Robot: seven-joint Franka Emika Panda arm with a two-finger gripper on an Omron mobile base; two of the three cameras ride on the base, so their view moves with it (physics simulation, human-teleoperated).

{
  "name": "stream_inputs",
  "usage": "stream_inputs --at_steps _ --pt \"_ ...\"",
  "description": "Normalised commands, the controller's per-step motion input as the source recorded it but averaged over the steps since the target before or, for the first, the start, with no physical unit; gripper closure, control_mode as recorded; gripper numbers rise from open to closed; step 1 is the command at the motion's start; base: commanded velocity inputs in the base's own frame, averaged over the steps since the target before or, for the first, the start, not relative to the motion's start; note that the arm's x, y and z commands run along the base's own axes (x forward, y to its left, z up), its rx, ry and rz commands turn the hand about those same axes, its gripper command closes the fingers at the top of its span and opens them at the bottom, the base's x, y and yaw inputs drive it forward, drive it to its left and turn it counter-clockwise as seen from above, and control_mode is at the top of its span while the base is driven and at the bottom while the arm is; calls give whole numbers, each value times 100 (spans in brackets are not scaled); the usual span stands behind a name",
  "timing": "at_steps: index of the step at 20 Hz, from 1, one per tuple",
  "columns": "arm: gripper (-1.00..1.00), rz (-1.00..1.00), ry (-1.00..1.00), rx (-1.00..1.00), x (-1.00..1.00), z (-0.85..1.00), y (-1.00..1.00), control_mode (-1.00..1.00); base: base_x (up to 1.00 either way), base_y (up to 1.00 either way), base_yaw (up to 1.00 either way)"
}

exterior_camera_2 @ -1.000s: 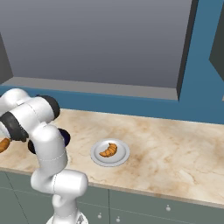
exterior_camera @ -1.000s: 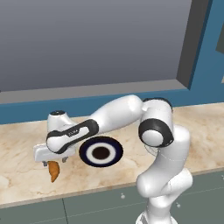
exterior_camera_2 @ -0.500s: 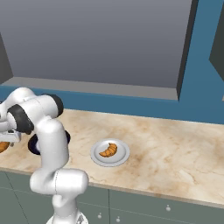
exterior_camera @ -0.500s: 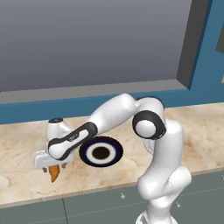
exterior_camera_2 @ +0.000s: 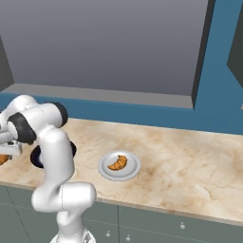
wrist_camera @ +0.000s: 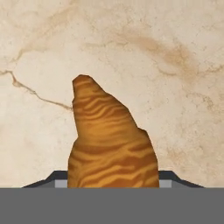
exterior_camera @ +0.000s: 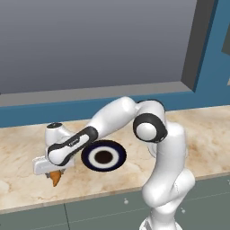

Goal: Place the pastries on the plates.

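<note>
Pastries: two croissants; one at the fingers by the counter's left end, one on the pale plate.
Counter (exterior_camera: 18, 166): beige marble top, grey cabinet fronts below, blue wall strip behind.
Arm (exterior_camera: 152, 130): white, reaches from the base across to the left and low over the counter; elbow passes above the navy plate in the left base view.
Navy plate (exterior_camera: 104, 156): dark rim, white ring, dark centre; flat on the counter, just right of the hand; nothing on it.
Pale plate (exterior_camera_2: 119, 165): plain grey-white, flat on the counter, well right of the navy plate in the right base view.
Croissant on plate (exterior_camera_2: 117, 163): golden-orange crescent, lies near the plate's middle.
Croissant at hand (wrist_camera: 111, 144): striped golden-brown, pointed end away from the camera in the hand view; its orange tip pokes out below the hand in the left base view, on or just above the counter, cannot tell which.
Fingers (exterior_camera: 54, 173): closed in on the croissant at hand, which sits between them; tips themselves mostly hidden by the pastry.
</note>
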Motion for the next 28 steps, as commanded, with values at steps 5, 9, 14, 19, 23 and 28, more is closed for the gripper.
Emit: stream_inputs --at_steps 5,9,14,19,23,28 --pt "100 0 -4 0 -14 82 -20 -100 0 0 0" --pt "100 -3 0 0 -4 49 -53 -100 0 0 0" --pt "100 -8 0 0 0 12 -79 -100 0 0 0" --pt "100 -9 0 0 14 2 -93 -100 0 0 0" --pt "100 -9 0 0 26 0 -92 -100 0 0 0" --pt "100 -7 0 0 47 -1 -73 -100 0 0 0"
